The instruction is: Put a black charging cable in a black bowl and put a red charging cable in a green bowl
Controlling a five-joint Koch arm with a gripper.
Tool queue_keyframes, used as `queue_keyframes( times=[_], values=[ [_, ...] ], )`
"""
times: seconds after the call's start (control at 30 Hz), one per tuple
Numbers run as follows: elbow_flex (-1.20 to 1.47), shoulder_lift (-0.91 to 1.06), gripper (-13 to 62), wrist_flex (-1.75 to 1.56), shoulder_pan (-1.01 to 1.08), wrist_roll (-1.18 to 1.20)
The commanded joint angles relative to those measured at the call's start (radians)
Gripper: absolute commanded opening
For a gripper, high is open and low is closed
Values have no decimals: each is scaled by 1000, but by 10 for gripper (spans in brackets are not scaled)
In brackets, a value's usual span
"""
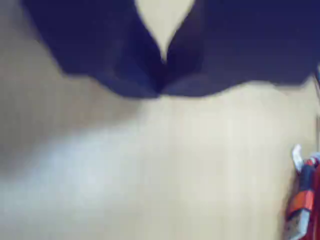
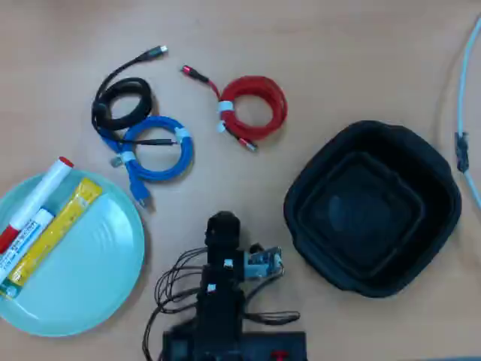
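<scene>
In the overhead view the black charging cable (image 2: 124, 101) lies coiled at the upper left, its silver-tipped plug pointing up and to the right. The red charging cable (image 2: 257, 105) is a round coil with a white tie at the top centre. The black bowl (image 2: 294, 209) stands empty at the right. At the lower left the green bowl (image 2: 98, 278) holds a marker and a yellow stick. My gripper (image 2: 223, 223) sits at the bottom centre, below all the cables and touching none. In the wrist view the gripper (image 1: 161, 91) is blurred, with its jaws meeting at the tips and nothing between them.
A blue coiled cable (image 2: 154, 148) lies just below the black one and overlaps its tail. A red-capped marker (image 2: 34, 203) and a yellow stick (image 2: 56, 229) lie in the green bowl. A pale cord (image 2: 460, 113) runs along the right edge. A blurred red-and-white piece (image 1: 304, 200) shows at the wrist view's right edge.
</scene>
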Motion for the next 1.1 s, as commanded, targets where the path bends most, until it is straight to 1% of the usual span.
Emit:
queue_keyframes(
  times=[0.0, 0.27, 0.53, 0.6, 0.67, 0.73, 0.8, 0.87, 1.0, 1.07],
  values=[
    [-1384, -798, -15, 1232, -390, 163],
    [-1385, -793, -13, 1250, -393, 262],
    [-1470, -788, -6, 1315, -477, 256],
    [-1528, -788, 21, 1376, -499, 256],
    [-1611, -788, 65, 1479, -531, 256],
    [-1726, -788, 114, 1582, -589, 258],
    [-1859, -775, 143, 1667, -634, 259],
    [-1965, -778, 153, 1709, -667, 267],
    [-2094, -787, 163, 1709, -727, 268],
    [-2152, -827, 182, 1709, -733, 268]
  ],
)
